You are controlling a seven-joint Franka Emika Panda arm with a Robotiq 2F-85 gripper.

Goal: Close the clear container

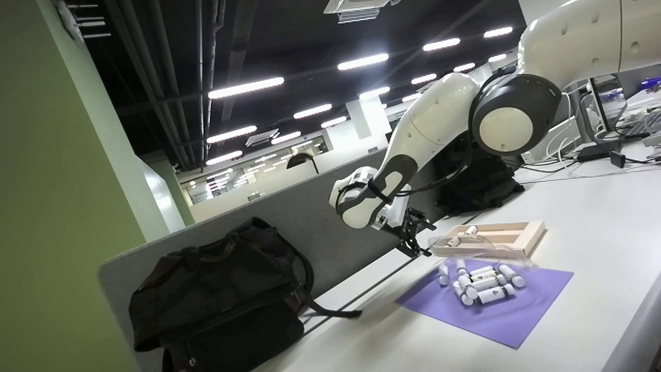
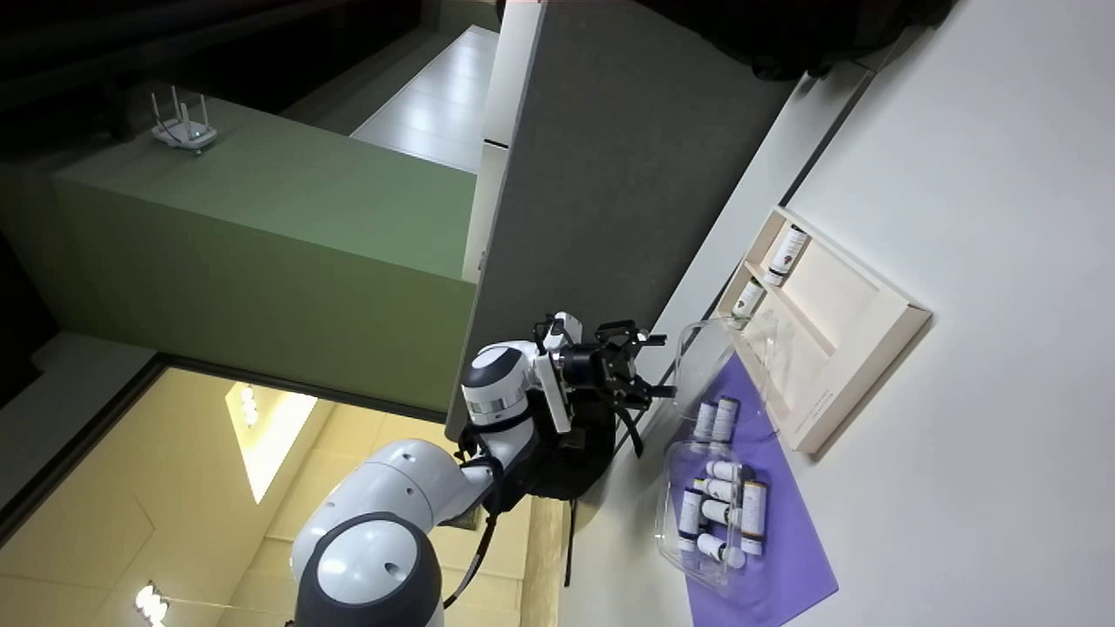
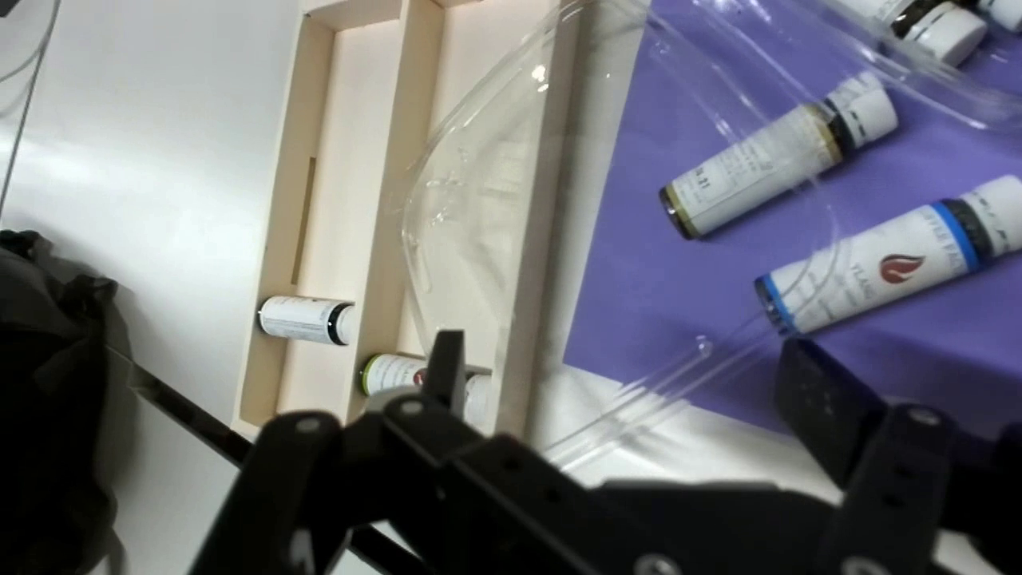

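The clear container (image 2: 665, 514) is a low see-through plastic box on the purple sheet, with several small white-labelled bottles in it. A corner of it shows in the wrist view (image 3: 970, 108). Its clear lid (image 2: 682, 366) stands open, tilted up on the side toward the wooden tray; it also shows in the wrist view (image 3: 495, 200) and in an exterior view (image 1: 485, 248). My gripper (image 2: 665, 366) is open and empty beside the lid's outer edge, above the desk, as both exterior views (image 1: 429, 240) show. In the wrist view its fingers (image 3: 623, 359) stand apart with the lid's edge crossing between them; contact cannot be told.
A wooden tray (image 1: 534, 240) with two bottles lies beside the purple sheet (image 1: 532, 310). Two loose bottles (image 3: 878, 263) lie on the sheet under the lid. A grey partition (image 1: 330, 248) stands behind the arm. Black bags (image 1: 222, 294) stand along it.
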